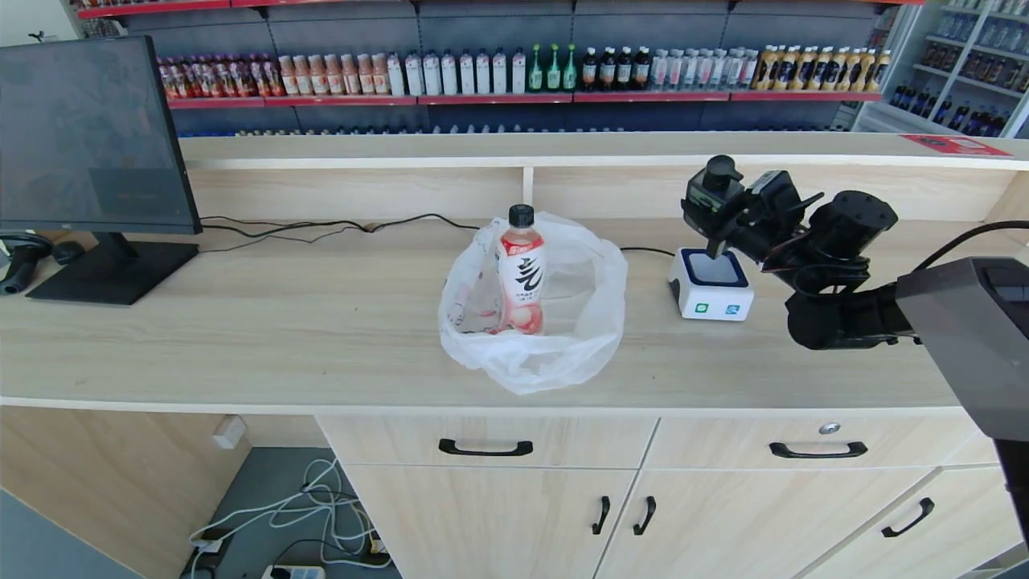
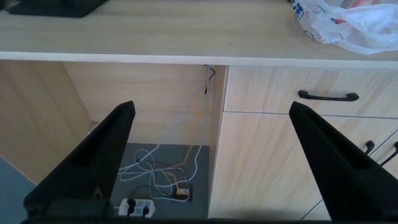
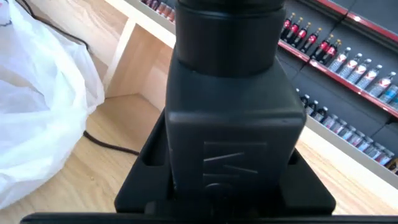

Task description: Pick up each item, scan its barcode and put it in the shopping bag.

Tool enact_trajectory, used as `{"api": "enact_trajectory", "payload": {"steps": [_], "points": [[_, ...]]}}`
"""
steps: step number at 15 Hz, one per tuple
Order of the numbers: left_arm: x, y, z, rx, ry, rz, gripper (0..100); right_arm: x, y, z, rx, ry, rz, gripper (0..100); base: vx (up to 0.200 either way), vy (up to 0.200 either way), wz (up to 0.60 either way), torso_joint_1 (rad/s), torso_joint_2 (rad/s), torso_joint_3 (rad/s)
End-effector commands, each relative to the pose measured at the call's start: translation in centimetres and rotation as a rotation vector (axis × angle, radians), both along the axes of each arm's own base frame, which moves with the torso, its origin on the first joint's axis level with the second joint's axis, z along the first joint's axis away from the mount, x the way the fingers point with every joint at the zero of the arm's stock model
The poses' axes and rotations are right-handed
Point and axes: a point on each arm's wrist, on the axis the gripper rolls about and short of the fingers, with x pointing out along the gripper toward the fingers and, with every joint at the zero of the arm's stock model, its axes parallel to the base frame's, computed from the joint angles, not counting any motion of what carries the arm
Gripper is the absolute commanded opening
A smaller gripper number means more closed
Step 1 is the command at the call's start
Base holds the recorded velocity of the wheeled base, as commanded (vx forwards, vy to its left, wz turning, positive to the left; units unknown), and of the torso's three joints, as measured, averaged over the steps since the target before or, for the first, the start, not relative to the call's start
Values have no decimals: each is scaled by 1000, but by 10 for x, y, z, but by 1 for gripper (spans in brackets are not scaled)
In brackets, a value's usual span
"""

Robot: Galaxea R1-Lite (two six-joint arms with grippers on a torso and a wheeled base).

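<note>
Gripping: right gripper (image 1: 727, 217) clenched on dark pump bottle (image 1: 711, 189) above scanner (image 1: 711, 283)
Left gripper (image 2: 211, 109): released, below counter (image 2: 186, 37)
Drink bottle (image 1: 521, 273): upright in shopping bag (image 1: 587, 322), large dark characters printed
Monitor (image 1: 88, 137): far left

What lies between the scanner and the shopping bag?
In the head view, bare counter, crossed only by a black cable from the scanner toward the shopping bag's far side. The right gripper holds a dark bottle above the scanner.
</note>
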Motion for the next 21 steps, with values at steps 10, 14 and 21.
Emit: {"api": "enact_trajectory", "payload": {"steps": [10, 14, 21], "points": [[0, 0, 0, 1, -1, 0, 100, 4, -26, -13, -125, -88, -81, 0, 0, 0, 0, 0, 0, 0], [0, 0, 0, -2, -1, 1, 100, 2, -26, -12, -154, -137, -70, 0, 0, 0, 0, 0, 0, 0], [0, 0, -1, -10, 5, 1, 100, -16, -11, -48, -131, -119, -32, 0, 0, 0, 0, 0, 0, 0]]}}
